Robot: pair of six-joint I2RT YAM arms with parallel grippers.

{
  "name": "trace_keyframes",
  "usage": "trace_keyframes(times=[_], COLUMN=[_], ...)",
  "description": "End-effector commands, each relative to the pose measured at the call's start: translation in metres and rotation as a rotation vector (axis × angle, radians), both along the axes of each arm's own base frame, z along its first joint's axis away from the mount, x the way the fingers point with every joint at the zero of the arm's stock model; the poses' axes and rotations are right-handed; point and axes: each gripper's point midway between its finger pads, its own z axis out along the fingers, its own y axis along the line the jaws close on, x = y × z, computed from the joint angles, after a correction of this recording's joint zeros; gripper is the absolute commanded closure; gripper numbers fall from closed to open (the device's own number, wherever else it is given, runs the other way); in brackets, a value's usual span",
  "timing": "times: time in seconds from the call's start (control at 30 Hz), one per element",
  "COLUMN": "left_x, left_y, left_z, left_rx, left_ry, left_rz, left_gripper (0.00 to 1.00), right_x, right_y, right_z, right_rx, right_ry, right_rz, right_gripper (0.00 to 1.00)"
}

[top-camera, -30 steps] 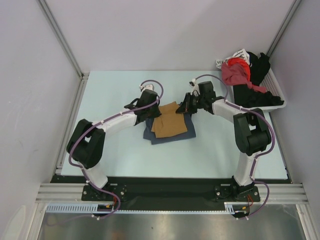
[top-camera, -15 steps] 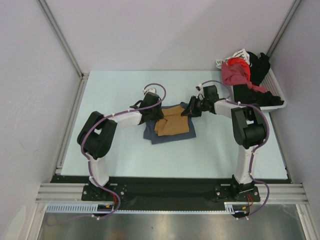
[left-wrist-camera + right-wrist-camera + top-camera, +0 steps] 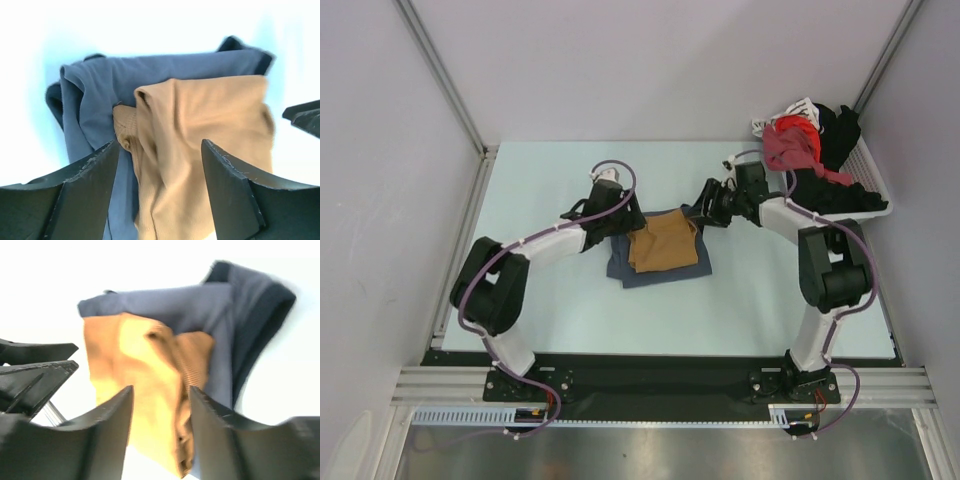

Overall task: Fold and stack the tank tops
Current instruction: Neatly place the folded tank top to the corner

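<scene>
Tan-brown laid on slate-blue at mid-tabletop, then let go.

Shows the folded tan tank top (image 3: 662, 243) resting on the folded blue tank top (image 3: 660, 273) in the middle of the pale tabletop (image 3: 550, 300), with blue showing at its left, near and right edges. Finds the left jaws and right jaws both spread and empty, drawn back to either side of the pile after closing on the tan cloth a second ago and lowering it flat. Leaves the upper piece a little rumpled along one edge, with a ridge of gathered cloth. Suggests, by the look of it, a finished stack of these two, with at most a smoothing pass left. Keeps the basket (image 3: 875, 185) at the far right well apart from the pile.
</scene>
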Motion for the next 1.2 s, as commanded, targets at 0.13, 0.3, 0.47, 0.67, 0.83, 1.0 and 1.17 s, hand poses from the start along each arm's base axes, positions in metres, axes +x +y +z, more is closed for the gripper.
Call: trace_keyframes(times=[0.13, 0.3, 0.47, 0.67, 0.83, 1.0, 1.17], left_x=[-0.001, -0.003, 0.017, 0.056, 0.077, 0.055, 0.012], left_y=[-0.01, -0.044, -0.052, -0.019, 0.006, 0.006, -0.011], left_z=[0.075, 0.062, 0.021, -0.018, -0.007, 0.026, 0.071], left_rx=[-0.082, -0.206, -0.212, -0.177, -0.109, -0.099, -0.18], left_ry=[-0.132, -0.067, -0.009, 0.018, -0.042, -0.115, -0.19], left_rz=[-0.076, -0.17, -0.145, -0.045, -0.034, -0.09, -0.167], left_gripper=[0.42, 0.78, 0.9, 0.94, 0.92, 0.83, 0.78], right_x=[0.003, 0.002, 0.013, 0.047, 0.056, 0.035, -0.012], right_y=[0.016, 0.046, 0.062, 0.047, 0.025, 0.024, 0.044], right_z=[0.075, 0.067, 0.04, -0.009, -0.01, 0.021, 0.056], right_rx=[0.093, 0.233, 0.315, 0.321, 0.344, 0.337, 0.33], right_ry=[-0.169, -0.109, -0.053, 0.009, 0.018, -0.047, -0.089], right_rz=[0.078, 0.151, 0.163, 0.044, -0.024, 0.022, 0.164], right_gripper=[0.8, 0.97, 1.0, 1.0, 1.0, 0.94, 0.91])
